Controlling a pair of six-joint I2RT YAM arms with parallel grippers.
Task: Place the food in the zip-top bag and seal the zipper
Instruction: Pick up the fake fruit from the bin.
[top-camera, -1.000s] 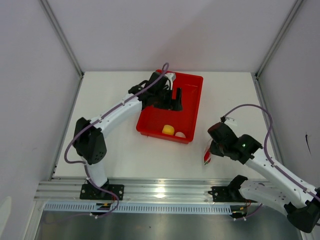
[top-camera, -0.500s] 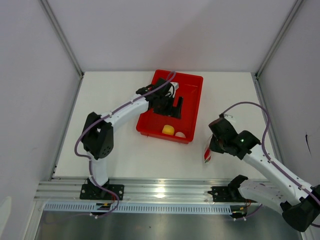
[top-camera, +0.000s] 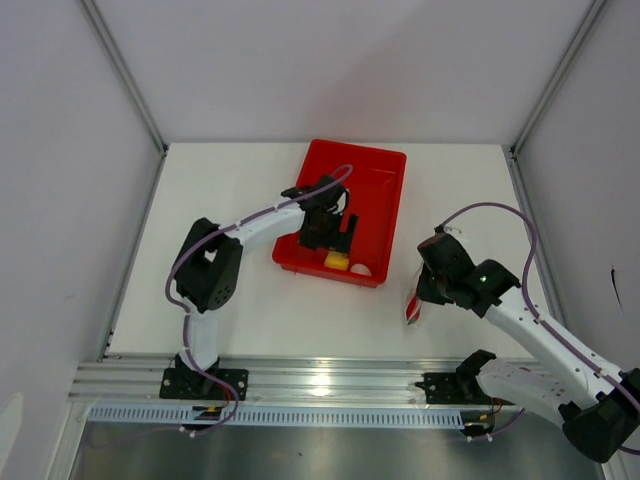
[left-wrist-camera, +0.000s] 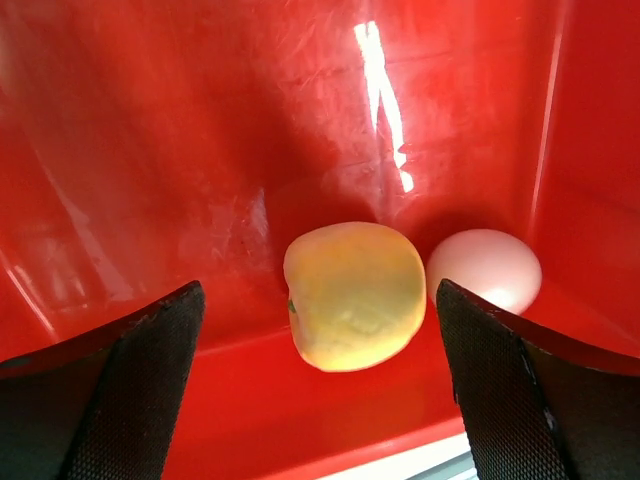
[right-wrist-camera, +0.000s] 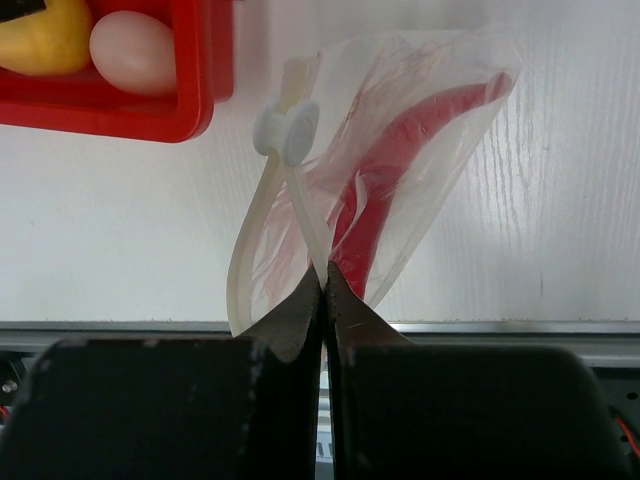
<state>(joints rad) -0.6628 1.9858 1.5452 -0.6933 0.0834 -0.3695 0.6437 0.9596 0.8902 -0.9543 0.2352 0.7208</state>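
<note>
Zip-top bag (right-wrist-camera: 460, 70) pinched in right gripper (right-wrist-camera: 323, 270); left gripper (left-wrist-camera: 318, 292) spread over fruit (left-wrist-camera: 355, 295).

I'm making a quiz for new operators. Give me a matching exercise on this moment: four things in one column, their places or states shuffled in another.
Things
1. yellow fruit
2. pale ball
3. red chili
4. right gripper

Places or states
A. shut on the zip-top bag at its edge
B. in the red tray, between the fingers of the open left gripper
C. inside the zip-top bag
D. near the red tray's corner, beside the fruit

Pairs: 1-B, 2-D, 3-C, 4-A
</note>
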